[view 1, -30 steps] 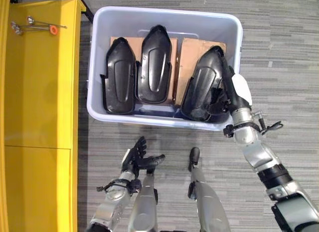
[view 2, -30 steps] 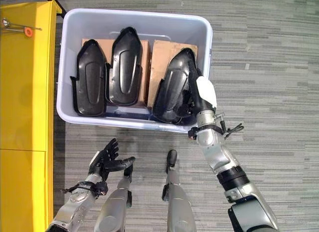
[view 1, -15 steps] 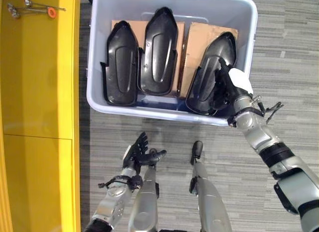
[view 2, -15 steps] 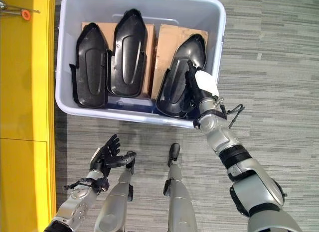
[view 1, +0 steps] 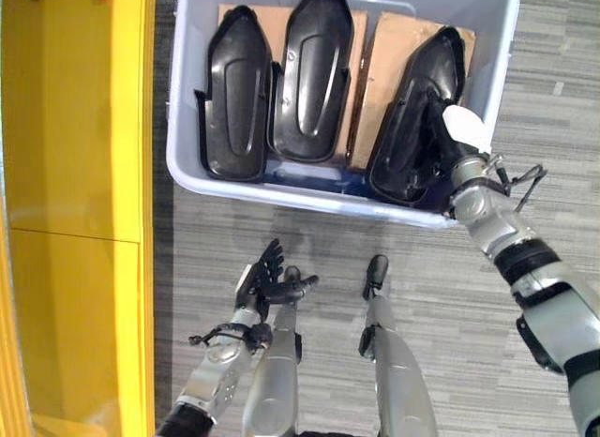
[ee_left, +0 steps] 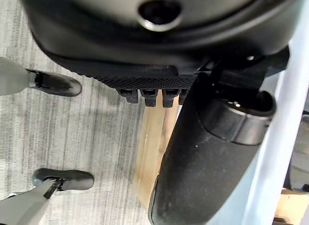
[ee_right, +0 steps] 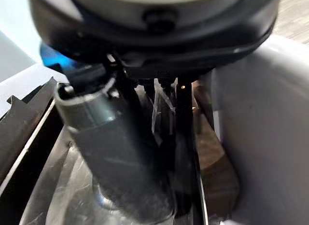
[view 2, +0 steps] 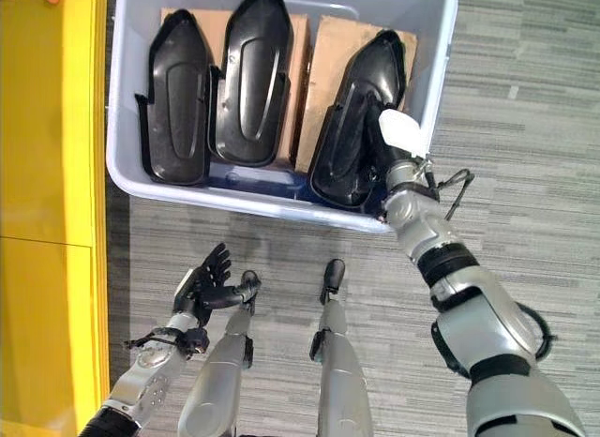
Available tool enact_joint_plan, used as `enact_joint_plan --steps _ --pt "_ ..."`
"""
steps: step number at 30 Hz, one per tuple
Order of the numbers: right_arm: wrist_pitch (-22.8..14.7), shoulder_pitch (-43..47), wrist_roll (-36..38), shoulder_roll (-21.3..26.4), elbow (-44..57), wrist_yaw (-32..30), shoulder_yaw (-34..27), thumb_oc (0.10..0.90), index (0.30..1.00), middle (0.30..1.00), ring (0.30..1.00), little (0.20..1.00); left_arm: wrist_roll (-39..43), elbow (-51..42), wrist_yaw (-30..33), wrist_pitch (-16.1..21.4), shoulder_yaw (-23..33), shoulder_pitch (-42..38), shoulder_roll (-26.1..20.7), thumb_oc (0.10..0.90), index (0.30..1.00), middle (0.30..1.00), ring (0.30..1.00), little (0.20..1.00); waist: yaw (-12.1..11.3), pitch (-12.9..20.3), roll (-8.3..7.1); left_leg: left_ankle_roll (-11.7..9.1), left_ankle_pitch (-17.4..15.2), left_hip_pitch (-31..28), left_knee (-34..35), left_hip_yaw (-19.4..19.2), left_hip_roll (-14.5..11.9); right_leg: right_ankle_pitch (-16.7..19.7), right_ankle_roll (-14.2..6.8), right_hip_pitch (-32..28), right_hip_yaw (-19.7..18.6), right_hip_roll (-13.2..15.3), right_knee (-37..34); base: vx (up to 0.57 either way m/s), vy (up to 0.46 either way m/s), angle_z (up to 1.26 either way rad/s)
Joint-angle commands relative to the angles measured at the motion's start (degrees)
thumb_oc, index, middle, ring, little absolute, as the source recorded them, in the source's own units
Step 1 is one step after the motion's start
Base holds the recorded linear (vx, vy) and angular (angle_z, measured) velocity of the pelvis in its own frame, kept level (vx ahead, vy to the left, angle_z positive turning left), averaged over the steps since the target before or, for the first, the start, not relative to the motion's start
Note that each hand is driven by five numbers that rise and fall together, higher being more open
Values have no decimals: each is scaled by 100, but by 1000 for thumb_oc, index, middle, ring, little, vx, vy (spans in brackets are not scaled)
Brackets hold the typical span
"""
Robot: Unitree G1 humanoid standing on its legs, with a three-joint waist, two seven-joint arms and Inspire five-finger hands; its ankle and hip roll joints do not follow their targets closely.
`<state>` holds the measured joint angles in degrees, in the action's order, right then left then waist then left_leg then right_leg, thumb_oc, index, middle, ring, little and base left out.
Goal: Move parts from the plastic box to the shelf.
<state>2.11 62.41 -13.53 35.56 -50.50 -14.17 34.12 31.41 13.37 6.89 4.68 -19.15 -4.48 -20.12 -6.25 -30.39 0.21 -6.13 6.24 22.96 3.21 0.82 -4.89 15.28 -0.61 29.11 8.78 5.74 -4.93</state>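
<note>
Black moulded plastic part (view 1: 412,128) in the pale grey plastic box (view 1: 497,52) is being reached for by the right hand (view 1: 448,148), while the left hand (view 1: 265,283) hangs spread.

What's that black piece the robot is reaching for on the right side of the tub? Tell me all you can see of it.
The right black part is a long, glossy moulded shell, apparently plastic, with a pointed far end, a raised rim and a hollow inside. It lies tilted in the plastic box, partly over a sheet of cardboard. The right robot hand reaches into the near end of its hollow, fingers spread. It lies apart from the two similar parts further left.
</note>
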Motion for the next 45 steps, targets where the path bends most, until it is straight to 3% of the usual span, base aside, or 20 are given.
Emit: enact_joint_plan --steps 1,7,17,20,27,32,36,39,41,44,45 --pt "-21 689 -41 552 -658 90 360 900 1000 1000 1000 1000 119 -700 0 380 -228 116 -305 900 1000 1000 1000 1000 -137 59 179 230 355 307 91 -15 -60 -312 -503 26 -197 529 509 10 -8 12" --pt "-110 1230 -280 882 -1276 283 919 900 1000 1000 1000 1000 88 -688 -62 402 -350 24 -328 900 1000 1000 1000 1000 -253 59 274 217 416 537 135 53 -44 -313 -504 241 -143 540 528 8 0 16" --pt "-159 1862 -517 1379 -1175 294 1557 900 1000 1000 1000 1000 48 -852 -74 423 -408 -103 -375 900 1000 1000 1000 1000 -289 59 327 212 446 717 146 161 -11 -351 -517 428 -93 571 602 10 7 3" --pt "-99 2148 -795 1700 -284 239 1912 900 1000 1000 1000 1000 27 -818 -11 398 -362 -165 -394 900 1000 1000 1000 1000 -187 59 220 223 399 643 146 150 6 -380 -522 366 -106 580 623 17 23 7" --pt "11 2280 -1124 2019 782 175 2054 900 1000 1000 1000 1000 33 -809 57 360 -293 -181 -414 900 1000 1000 1000 1000 -67 59 75 221 357 512 147 118 -1 -377 -524 249 -136 576 585 1 3 0" --pt "115 2103 -1224 2216 1586 104 1750 900 1000 1000 1000 1000 20 -735 105 329 -227 -165 -406 900 1000 1000 1000 1000 34 59 -23 216 324 405 161 98 -5 -385 -525 156 -164 552 557 0 0 0" --pt "224 1608 -1108 2234 2371 -24 1080 900 1000 1000 1000 1000 15 -653 180 280 -120 -131 -359 900 1000 1000 1000 1000 137 59 -108 221 301 329 166 68 -31 -388 -520 96 -203 529 544 0 0 0" --pt "332 762 -988 2127 3301 -241 47 900 1000 1000 1000 1000 0 -600 278 227 -8 -96 -321 900 1000 1000 1000 1000 229 59 -193 228 280 270 171 51 -53 -383 -520 50 -232 503 521 0 0 0" --pt "344 689 -1002 2133 3343 -231 -22 900 1000 1000 1000 1000 0 -602 279 226 -22 -91 -347 900 1000 1000 1000 1000 208 59 -211 228 279 261 172 51 -52 -383 -520 42 -232 504 519 0 0 0" --pt "368 -349 -970 1872 4228 -386 -1079 900 1000 1000 1000 1000 -37 -607 324 156 82 -11 -317 900 1000 1000 1000 1000 288 59 -269 232 250 178 179 16 -63 -377 -538 -42 -250 482 473 0 -13 -5" --pt "350 -1105 -984 1608 4806 -455 -1700 900 1000 1000 1000 1000 -66 -654 337 102 151 90 -309 900 1000 1000 1000 1000 356 59 -296 240 235 127 179 -1 -73 -377 -551 -87 -252 469 465 -2 -17 -11"
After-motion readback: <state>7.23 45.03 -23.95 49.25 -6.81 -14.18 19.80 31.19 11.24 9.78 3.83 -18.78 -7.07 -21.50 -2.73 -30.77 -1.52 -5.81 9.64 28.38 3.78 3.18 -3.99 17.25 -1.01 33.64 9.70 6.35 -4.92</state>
